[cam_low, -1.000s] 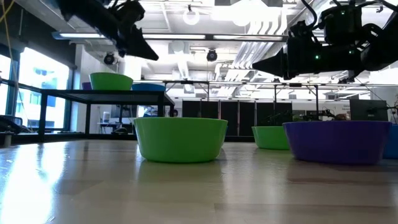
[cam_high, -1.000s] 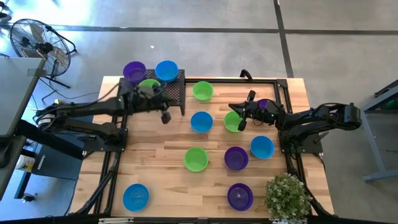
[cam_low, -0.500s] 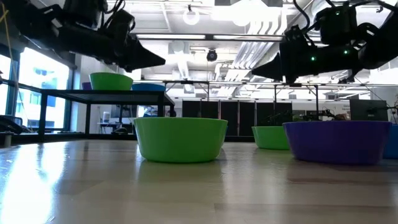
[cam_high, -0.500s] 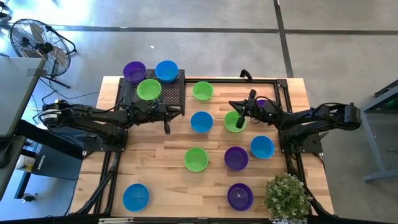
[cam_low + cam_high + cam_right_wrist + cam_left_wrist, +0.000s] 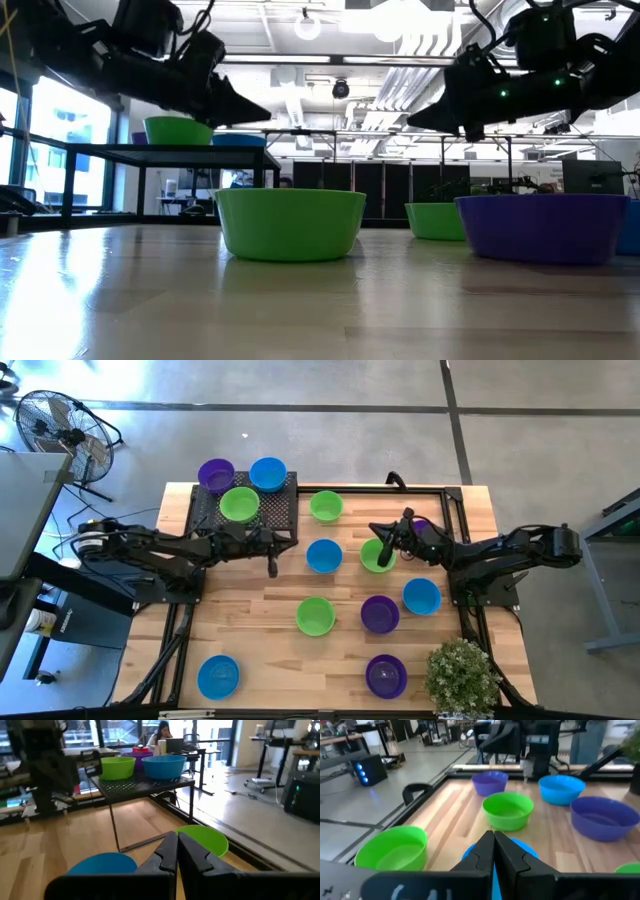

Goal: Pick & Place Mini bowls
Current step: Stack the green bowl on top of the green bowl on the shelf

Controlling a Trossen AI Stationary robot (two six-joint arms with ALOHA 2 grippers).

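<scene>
Your left end effector (image 5: pixel 271 567) is closed on nothing, its fingers (image 5: pixel 490 851) pressed together, and it hangs just off the front corner of the black mesh rack (image 5: pixel 280 510), beside the blue bowl (image 5: pixel 324 556) at mid-tabletop. Your right end effector (image 5: pixel 386 552) is closed and empty too, poised over the green bowl (image 5: pixel 373 557) next to that blue one; whether it touches the rim is hard to judge from above.

On the rack you have three mini bowls: purple (image 5: pixel 215 475), blue (image 5: pixel 268 474) and green (image 5: pixel 239 504). A green bowl (image 5: pixel 326 507) sits on the tabletop (image 5: pixel 250 620) just beside the rack. Nearer you lie a green bowl (image 5: pixel 315 616), a purple bowl (image 5: pixel 380 614) and a blue bowl (image 5: pixel 422 597). At the front edge sit a blue bowl (image 5: pixel 218 677) and a purple bowl (image 5: pixel 386 676), with the potted plant (image 5: pixel 462 678) at the right corner.
</scene>
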